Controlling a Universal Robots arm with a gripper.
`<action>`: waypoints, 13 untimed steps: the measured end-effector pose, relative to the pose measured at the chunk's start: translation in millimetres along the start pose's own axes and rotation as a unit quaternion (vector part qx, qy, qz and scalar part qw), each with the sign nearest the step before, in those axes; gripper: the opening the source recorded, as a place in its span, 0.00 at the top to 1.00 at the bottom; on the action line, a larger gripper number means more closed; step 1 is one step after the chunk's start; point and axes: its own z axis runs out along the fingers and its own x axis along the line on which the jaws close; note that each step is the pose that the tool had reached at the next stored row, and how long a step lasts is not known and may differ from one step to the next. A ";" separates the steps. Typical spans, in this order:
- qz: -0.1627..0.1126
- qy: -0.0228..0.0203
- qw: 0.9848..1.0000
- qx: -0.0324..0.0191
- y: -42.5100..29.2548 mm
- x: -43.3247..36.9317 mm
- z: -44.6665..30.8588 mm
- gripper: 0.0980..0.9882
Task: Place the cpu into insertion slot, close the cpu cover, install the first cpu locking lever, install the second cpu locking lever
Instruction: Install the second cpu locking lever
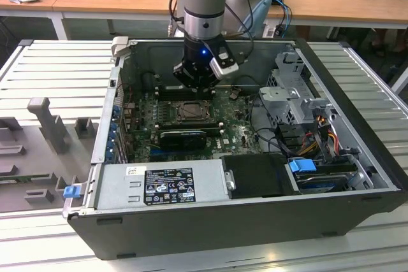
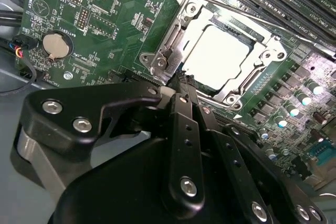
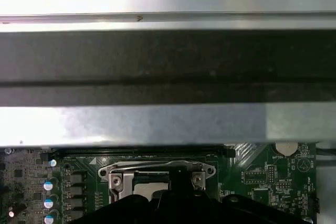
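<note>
Metal case wall (image 3: 168,3) above green circuit board (image 3: 252,177).

Exterior view high over the open computer case (image 1: 242,221); both wrist views close above the insertion slot (image 2: 220,56).

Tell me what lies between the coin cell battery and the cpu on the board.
In the second wrist view, green circuit board with small components, then the cpu cover frame, lies between the coin cell battery and the cpu.

Ribbed metal table (image 1: 51,62) carries open computer case (image 1: 357,176), grey fixture (image 1: 44,119).
</note>
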 end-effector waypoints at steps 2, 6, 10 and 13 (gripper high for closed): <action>0.000 0.000 1.000 0.000 -1.2 -0.2 0.1 0.99; 0.000 0.000 1.000 0.000 -5.2 -0.3 -1.9 0.99; 0.000 0.000 1.000 0.000 -5.4 -0.7 -14.0 0.99; 0.000 0.000 1.000 0.000 -7.8 -0.7 -14.1 0.99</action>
